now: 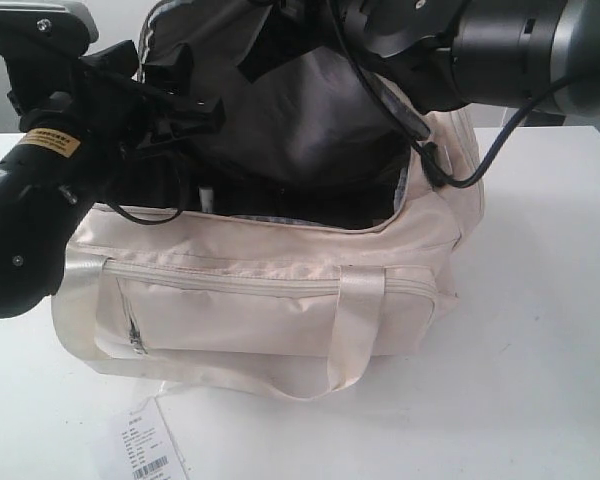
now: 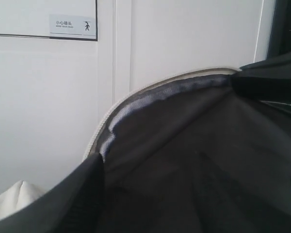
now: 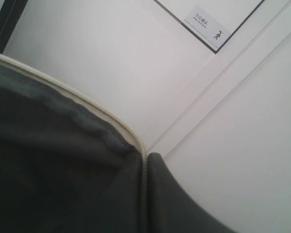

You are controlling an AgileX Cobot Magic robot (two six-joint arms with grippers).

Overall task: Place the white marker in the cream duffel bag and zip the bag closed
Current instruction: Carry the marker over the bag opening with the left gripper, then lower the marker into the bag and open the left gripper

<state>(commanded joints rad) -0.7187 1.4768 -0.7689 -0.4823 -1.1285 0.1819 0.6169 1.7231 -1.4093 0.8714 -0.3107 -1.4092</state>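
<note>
The left arm (image 1: 30, 190) rose from the near left and slanted up toward the middle, its wrist roughly level. The left pincer (image 1: 185, 108) pointed to the right. Whether its jaws were parted could not be told, as the left wrist view showed only one dark finger (image 2: 77, 199). The right arm (image 1: 520, 40) reached in high from the upper right, bent toward the left arm, and the right pincer (image 3: 153, 208) was closed.
</note>
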